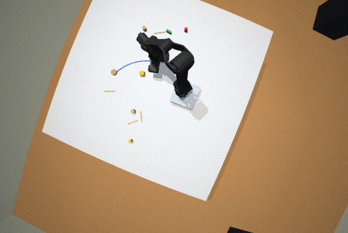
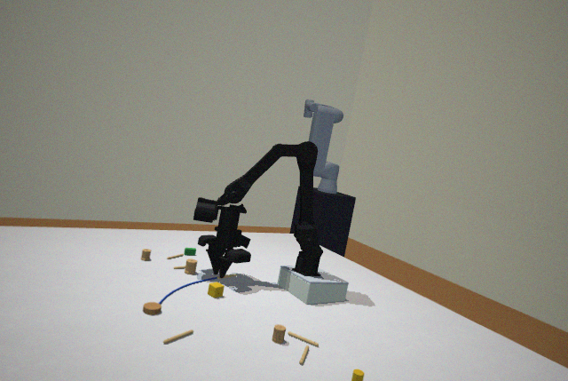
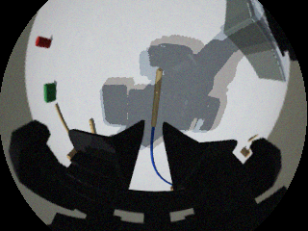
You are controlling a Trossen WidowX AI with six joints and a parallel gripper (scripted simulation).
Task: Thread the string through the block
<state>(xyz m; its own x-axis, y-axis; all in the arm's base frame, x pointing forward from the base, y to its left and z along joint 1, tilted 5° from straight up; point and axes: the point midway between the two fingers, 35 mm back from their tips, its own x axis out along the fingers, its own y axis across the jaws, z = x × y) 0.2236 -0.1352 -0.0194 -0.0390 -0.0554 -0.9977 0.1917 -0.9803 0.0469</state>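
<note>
The stick (image 1: 162, 62) (image 2: 230, 276) (image 3: 157, 93) on the string's end lies on the table. The blue string (image 1: 131, 62) (image 2: 183, 284) (image 3: 152, 144) curves from it to the round wooden button (image 1: 113, 71) (image 2: 152, 308). My gripper (image 2: 220, 275) (image 3: 153, 123) is open by a narrow gap, fingertips low over the table, one on each side of the place where string meets stick. A gap shows on both sides of the stick. Wooden pieces stand at the back (image 1: 144, 27) (image 2: 145, 254), near the gripper (image 2: 191, 266) and at the front (image 1: 132, 111) (image 2: 279, 334); no hole can be made out.
A yellow cube (image 1: 142, 73) (image 2: 215, 289) sits near the gripper. A green piece (image 1: 168, 31) (image 2: 190, 251) (image 3: 49, 92) and a red piece (image 1: 185, 29) (image 3: 43, 41) lie at the back. A yellow piece (image 1: 130, 140) and several loose sticks lie about.
</note>
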